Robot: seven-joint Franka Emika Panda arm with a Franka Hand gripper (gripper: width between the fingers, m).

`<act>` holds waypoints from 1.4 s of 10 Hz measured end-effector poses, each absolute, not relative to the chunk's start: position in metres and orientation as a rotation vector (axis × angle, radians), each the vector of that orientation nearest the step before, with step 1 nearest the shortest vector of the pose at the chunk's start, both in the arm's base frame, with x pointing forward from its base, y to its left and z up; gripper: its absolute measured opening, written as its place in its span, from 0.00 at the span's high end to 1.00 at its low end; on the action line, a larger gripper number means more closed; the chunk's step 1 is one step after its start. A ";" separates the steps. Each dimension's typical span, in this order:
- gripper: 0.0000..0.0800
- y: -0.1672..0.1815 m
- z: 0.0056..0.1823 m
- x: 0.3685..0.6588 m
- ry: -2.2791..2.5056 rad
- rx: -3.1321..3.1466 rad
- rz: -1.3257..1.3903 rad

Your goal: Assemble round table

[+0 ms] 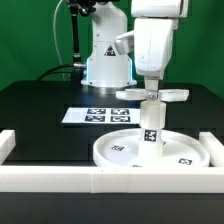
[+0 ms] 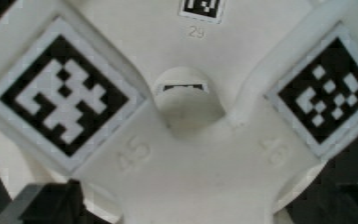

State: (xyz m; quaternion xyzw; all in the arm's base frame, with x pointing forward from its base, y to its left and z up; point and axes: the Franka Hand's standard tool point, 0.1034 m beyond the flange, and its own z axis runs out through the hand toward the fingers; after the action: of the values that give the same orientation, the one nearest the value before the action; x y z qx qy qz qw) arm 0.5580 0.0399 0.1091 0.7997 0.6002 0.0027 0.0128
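Squarely over the disc (image 1: 108,152), the gripper (image 1: 150,91) pinches the foot (image 1: 178,95) atop the upright leg (image 1: 151,126) (planted at the disc's middle). The step looks best served by holding the foot level, pressing lightly and twisting without tipping the leg.
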 end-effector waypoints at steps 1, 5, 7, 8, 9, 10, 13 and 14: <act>0.19 0.039 0.108 0.558 1.868 2.495 0.005; 0.44 0.038 0.106 0.557 1.864 2.500 0.001; 0.44 0.038 0.106 0.557 1.863 2.500 0.001; 0.44 0.038 0.106 0.557 1.844 2.514 0.001; 0.44 0.037 0.106 0.557 1.835 2.521 0.001; 0.44 0.037 0.105 0.557 1.692 2.622 0.004; 0.44 0.040 0.105 0.556 1.157 2.902 0.006; 0.44 0.041 0.105 0.556 0.981 2.968 0.007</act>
State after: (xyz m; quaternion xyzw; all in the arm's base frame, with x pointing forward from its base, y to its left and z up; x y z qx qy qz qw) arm 0.5558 0.0414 0.1052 0.9494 0.3139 0.0021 0.0080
